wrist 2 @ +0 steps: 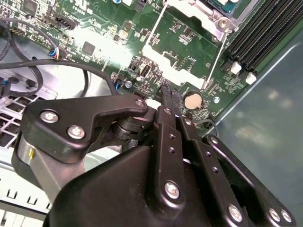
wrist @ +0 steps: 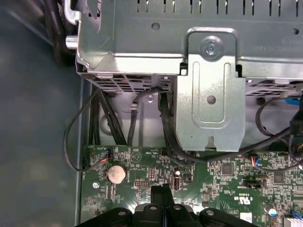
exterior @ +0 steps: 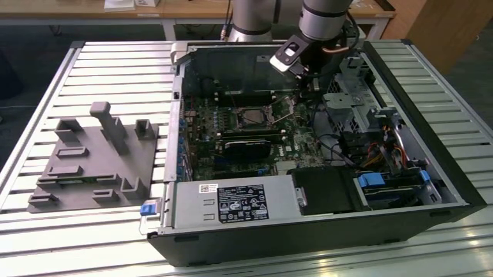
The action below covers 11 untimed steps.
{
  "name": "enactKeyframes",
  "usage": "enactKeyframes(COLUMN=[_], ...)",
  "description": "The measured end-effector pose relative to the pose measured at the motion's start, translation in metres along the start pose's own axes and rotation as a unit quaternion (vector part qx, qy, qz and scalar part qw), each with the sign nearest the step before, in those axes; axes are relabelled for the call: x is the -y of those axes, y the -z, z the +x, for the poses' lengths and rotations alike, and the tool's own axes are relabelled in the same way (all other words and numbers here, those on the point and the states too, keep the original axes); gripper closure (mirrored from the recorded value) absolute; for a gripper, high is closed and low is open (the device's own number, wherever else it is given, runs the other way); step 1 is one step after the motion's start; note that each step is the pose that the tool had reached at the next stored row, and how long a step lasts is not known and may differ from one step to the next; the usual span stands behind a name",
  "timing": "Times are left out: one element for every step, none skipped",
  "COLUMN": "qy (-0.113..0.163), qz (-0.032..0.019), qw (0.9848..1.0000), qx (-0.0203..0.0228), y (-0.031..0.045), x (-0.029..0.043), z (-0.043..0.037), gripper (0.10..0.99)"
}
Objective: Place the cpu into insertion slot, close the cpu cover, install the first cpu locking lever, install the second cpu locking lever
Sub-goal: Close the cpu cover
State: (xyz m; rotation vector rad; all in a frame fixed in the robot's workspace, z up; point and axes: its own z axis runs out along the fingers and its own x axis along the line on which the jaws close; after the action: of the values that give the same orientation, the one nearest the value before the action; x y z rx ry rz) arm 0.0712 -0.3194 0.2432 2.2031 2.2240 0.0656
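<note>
In the exterior view the insertion slot (exterior: 250, 118) sits mid-board inside the open computer case, with the silver cpu cover (exterior: 237, 109) standing open to the right of a dark grey square that looks like the cpu. A thin wire locking lever (exterior: 287, 114) stands up at the slot's side toward the exterior view's left. My gripper (exterior: 313, 89) hangs over the board further toward the right. In both wrist views its black fingers (wrist 2: 166, 101) (wrist: 162, 193) are pressed together, shut with nothing between them, near a coin battery (wrist 2: 191, 100). A corner of the cover (wrist 2: 208, 12) and a lever wire (wrist 2: 215, 52) are in the second wrist view.
A metal drive cage (wrist: 208, 94) with black cables (wrist: 165, 127) stands close beyond the fingertips. Long memory slots (wrist 2: 260, 33) run beside the socket. A black card (exterior: 248, 144) lies below the socket, the power supply (exterior: 239, 202) at the case front, and a grey fixture (exterior: 92, 161) on the table.
</note>
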Motion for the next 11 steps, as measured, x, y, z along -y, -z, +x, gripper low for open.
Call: enactKeyframes(qy=[0.0, 0.0, 0.0, 0.0, 0.0, 0.0, 0.0, 0.0, 0.0, 0.0, 0.0], qz=[0.0001, 0.0002, 0.0003, 0.0005, 0.0005, 0.0006, 0.0006, 0.0006, 0.0006, 0.0006, 0.0006], qw=[1.0, 1.0, 1.0, 1.0, 1.0, 1.0, 1.0, 1.0, 1.0, 1.0, 1.0], qx=[0.0, 0.0, 0.0001, 0.0, 0.0, 0.0, 0.0, 0.0, 0.0001, 0.0001, 0.0001], y=[-0.0012, -0.0025, -0.0039, -0.0054, -0.0062, -0.0064, -0.0066, -0.0067, -0.0068, -0.0068, -0.0068], x=[-0.0002, -0.0003, -0.0003, -0.0003, -0.0003, 0.0, 0.0007, 0.0017, 0.0029, 0.0042, 0.0055], z=[0.0003, 0.0005, 0.0007, 0.001, 0.001, 0.001, 0.001, 0.001, 0.001, 0.001, 0.001], gripper=[0.98, 0.98, 0.98, 0.98, 0.98, 0.98, 0.98, 0.98, 0.98, 0.98, 0.98])
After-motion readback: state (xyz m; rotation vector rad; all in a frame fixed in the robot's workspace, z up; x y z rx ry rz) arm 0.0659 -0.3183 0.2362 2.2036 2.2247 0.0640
